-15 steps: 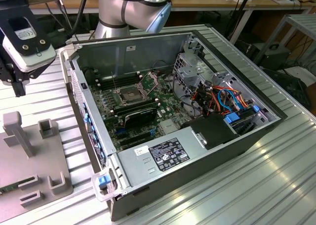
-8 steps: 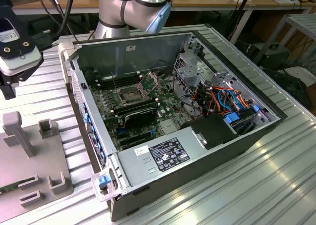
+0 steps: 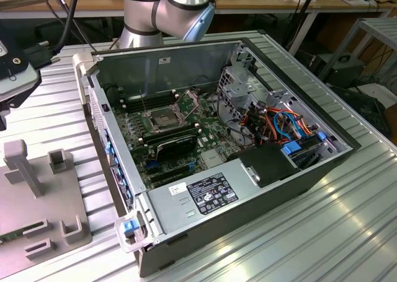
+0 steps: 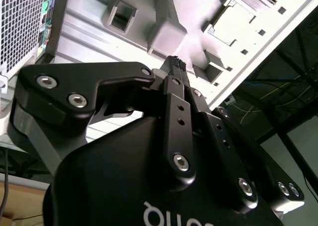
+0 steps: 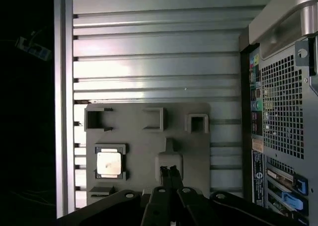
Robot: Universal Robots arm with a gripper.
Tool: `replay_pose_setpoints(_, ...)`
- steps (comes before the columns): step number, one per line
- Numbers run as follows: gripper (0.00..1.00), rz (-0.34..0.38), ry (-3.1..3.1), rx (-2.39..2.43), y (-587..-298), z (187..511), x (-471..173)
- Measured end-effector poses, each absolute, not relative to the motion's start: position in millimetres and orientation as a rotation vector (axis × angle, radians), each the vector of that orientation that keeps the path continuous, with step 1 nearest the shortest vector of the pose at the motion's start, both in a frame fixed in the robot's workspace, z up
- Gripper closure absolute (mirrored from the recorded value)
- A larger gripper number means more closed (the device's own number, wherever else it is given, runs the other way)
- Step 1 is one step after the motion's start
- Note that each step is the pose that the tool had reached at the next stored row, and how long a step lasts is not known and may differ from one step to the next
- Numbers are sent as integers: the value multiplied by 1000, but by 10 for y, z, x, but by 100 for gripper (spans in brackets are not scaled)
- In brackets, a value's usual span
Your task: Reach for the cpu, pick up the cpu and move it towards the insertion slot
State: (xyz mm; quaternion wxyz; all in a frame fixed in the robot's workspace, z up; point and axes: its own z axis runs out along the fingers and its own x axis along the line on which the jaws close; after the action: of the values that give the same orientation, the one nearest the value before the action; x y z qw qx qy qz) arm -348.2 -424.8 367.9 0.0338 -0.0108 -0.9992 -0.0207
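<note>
Gripper (image 5: 169, 169) has its 2 fingers pressed together and nothing between them; this shows in both wrist views. It hangs above the grey plate (image 5: 139, 136). In the first wrist view its tips line up with a small raised block (image 5: 169, 159) on that plate; they do not touch it.

Cpu (image 5: 109, 163) lies flat in a square recess on the plate, tan face up, beside that block and apart from the tips. The second wrist view shows the cpu (image 4: 232, 23) in the same recess, past the fingertips (image 4: 175, 62), not gripped.

The plate also carries 3 open-sided bracket blocks in a row along its far edge.

In the exterior view the plate (image 3: 25, 201) sits on the ribbed table (image 3: 347, 232) at the exterior view's left of the open PC case (image 3: 155, 65). The slot (image 3: 162, 119) is inside the case on the green board, dark centre exposed, latch frame (image 3: 188, 100) tilted up. A black finned card (image 3: 177, 147) lies just beside the slot. The cpu is outside the case, well apart from the slot.
</note>
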Motion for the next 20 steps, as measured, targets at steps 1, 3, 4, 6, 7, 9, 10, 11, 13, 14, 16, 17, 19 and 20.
replay_pose_setpoints(1,89,-64,-3073,-33,-4252,3678,-3498)
replay_pose_setpoints(3,89,-64,-3073,-33,-4258,3679,-3537)
replay_pose_setpoints(4,89,-64,-3073,-33,-4261,3678,-3560)
replay_pose_setpoints(6,89,-64,-3073,-33,-4263,3678,-3596)
replay_pose_setpoints(7,89,-64,-3073,-33,-4267,3678,-3625)
replay_pose_setpoints(9,89,-64,-3073,-33,-4272,3677,-3663)
replay_pose_setpoints(10,89,-64,-3073,-33,-4275,3676,-3685)
replay_pose_setpoints(11,89,-64,-3073,-33,-4278,3676,-3701)
replay_pose_setpoints(13,89,-64,-3073,-33,-4286,3675,-3744)
replay_pose_setpoints(14,89,-64,-3073,-33,-4295,3674,-3773)
replay_pose_setpoints(16,89,-65,-3073,-32,-4319,3672,-3828)
replay_pose_setpoints(17,89,-68,-3073,-24,-4351,3667,-3856)
replay_pose_setpoints(19,89,-72,-3073,-13,-4377,3665,-3884)
replay_pose_setpoints(20,89,-72,-3073,-11,-4380,3665,-3906)
